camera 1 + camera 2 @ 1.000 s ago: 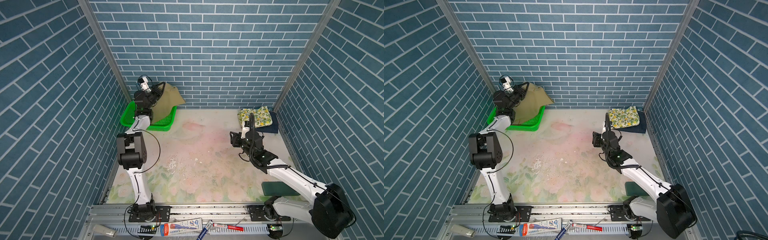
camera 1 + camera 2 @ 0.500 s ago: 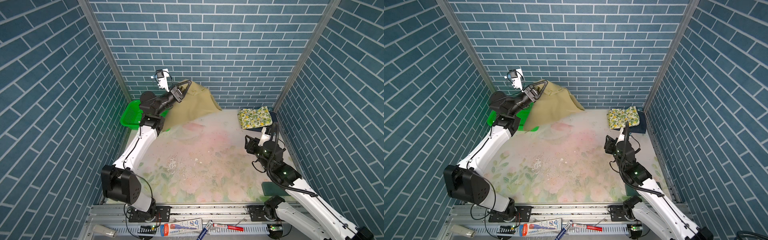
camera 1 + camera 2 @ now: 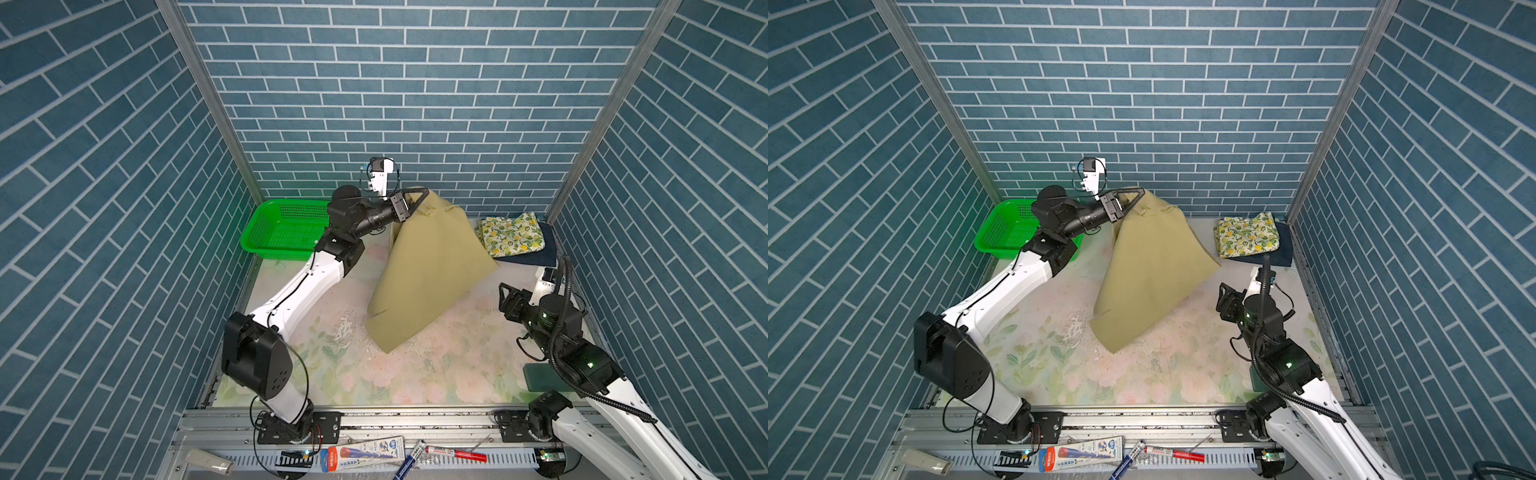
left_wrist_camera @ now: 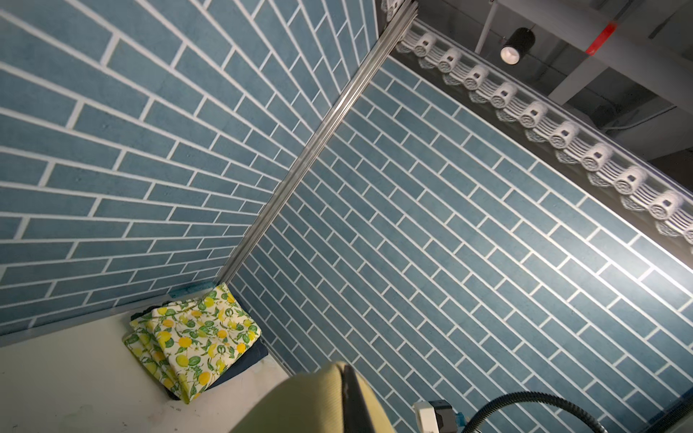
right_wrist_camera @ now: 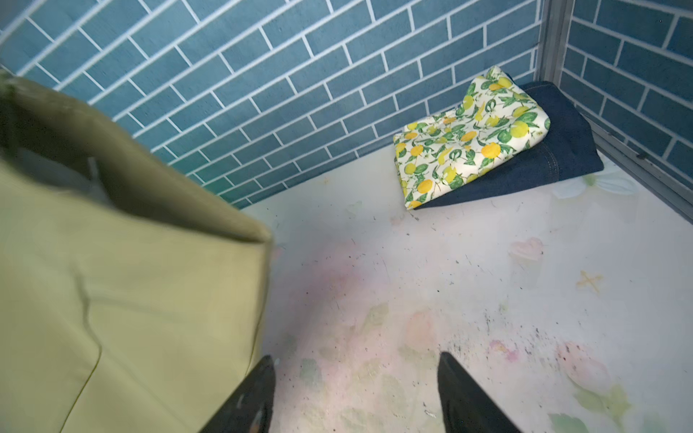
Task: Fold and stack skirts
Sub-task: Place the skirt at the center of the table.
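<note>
The plain khaki skirt (image 3: 428,266) (image 3: 1150,270) hangs by one top corner from my left gripper (image 3: 422,195) (image 3: 1138,193), which is shut on it high up near the back wall. Its lower end hangs smooth over the table. In the left wrist view the khaki cloth (image 4: 300,405) wraps the dark jaw of the left gripper (image 4: 347,371). The lemon-print skirt (image 3: 511,232) (image 5: 468,138) lies folded on the folded denim skirt (image 3: 536,255) (image 5: 555,150) in the back right corner. My right gripper (image 3: 508,296) (image 5: 354,361) is open and empty over the table, just right of the khaki skirt (image 5: 112,281).
A green mesh basket (image 3: 266,226) (image 3: 1000,230) stands at the back left, behind the left arm. A dark green pad (image 3: 540,380) lies at the front right under the right arm. A tube and pens (image 3: 365,451) lie on the front rail. Brick walls close three sides.
My left arm has swung right from the basket, carrying the khaki skirt out over the middle of the table. My right arm has drawn back toward the front right and its jaws have widened.
</note>
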Available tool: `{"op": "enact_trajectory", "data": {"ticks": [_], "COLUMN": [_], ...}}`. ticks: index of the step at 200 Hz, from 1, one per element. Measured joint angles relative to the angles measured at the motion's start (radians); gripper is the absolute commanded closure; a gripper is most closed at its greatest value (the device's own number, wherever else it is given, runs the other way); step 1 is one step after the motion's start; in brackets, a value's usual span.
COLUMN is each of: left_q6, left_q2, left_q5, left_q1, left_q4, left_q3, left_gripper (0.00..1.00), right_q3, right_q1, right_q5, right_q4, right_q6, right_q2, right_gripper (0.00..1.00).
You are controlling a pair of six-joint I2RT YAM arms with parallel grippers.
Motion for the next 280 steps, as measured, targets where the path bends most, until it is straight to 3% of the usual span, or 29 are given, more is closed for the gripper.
{"op": "enact_trajectory", "data": {"ticks": [36, 67, 86, 116, 124, 135, 140, 156, 177, 216, 280], "left_q6": [0.002, 0.023, 0.038, 0.034, 0.031, 0.029, 0.026, 0.003, -0.016, -0.001, 0.076], "left_q2": [0.146, 0.116, 0.0, -0.208, -0.229, -0.222, -0.209, -0.135, -0.101, -0.267, -0.532], "left_q5": [-0.004, -0.005, -0.016, -0.055, -0.069, -0.098, -0.109, -0.142, -0.179, -0.266, -0.492], "left_q1": [-0.035, -0.1, -0.124, -0.131, -0.134, -0.141, -0.145, -0.153, -0.153, -0.157, -0.163], "left_q4": [-0.084, -0.105, -0.053, 0.106, 0.161, 0.221, 0.249, 0.299, 0.341, 0.272, -0.266], "left_q3": [0.191, 0.212, 0.04, -0.43, -0.564, -0.733, -0.806, -1.03, -1.206, -1.205, -1.064], "left_gripper": [1.0, 1.0, 1.0, 1.0, 0.87, 0.51, 0.39, 0.29, 0.2, 0.18, 0.16], "right_q3": [0.0, 0.0, 0.0, 0.0, 0.0, 0.0, 0.0, -0.003, -0.023, -0.098, -0.102], "right_q1": [-0.048, -0.086, -0.093, -0.094, -0.094, -0.096, -0.096, -0.097, -0.097, -0.097, -0.116], "right_q5": [-0.008, -0.019, -0.023, -0.037, -0.045, -0.061, -0.071, -0.106, -0.164, -0.239, -0.304], "right_q4": [-0.006, -0.011, -0.024, -0.061, -0.069, -0.083, -0.091, -0.11, -0.112, -0.112, -0.017], "right_q6": [-0.011, -0.017, -0.017, -0.02, -0.021, -0.026, -0.027, -0.027, -0.023, 0.002, 0.002], "right_q2": [0.032, -0.004, -0.037, -0.067, -0.068, -0.066, -0.064, -0.043, 0.026, 0.17, 0.436], "right_gripper": [0.32, 0.32, 0.32, 0.29, 0.27, 0.25, 0.24, 0.23, 0.24, 0.23, 0.24]}}
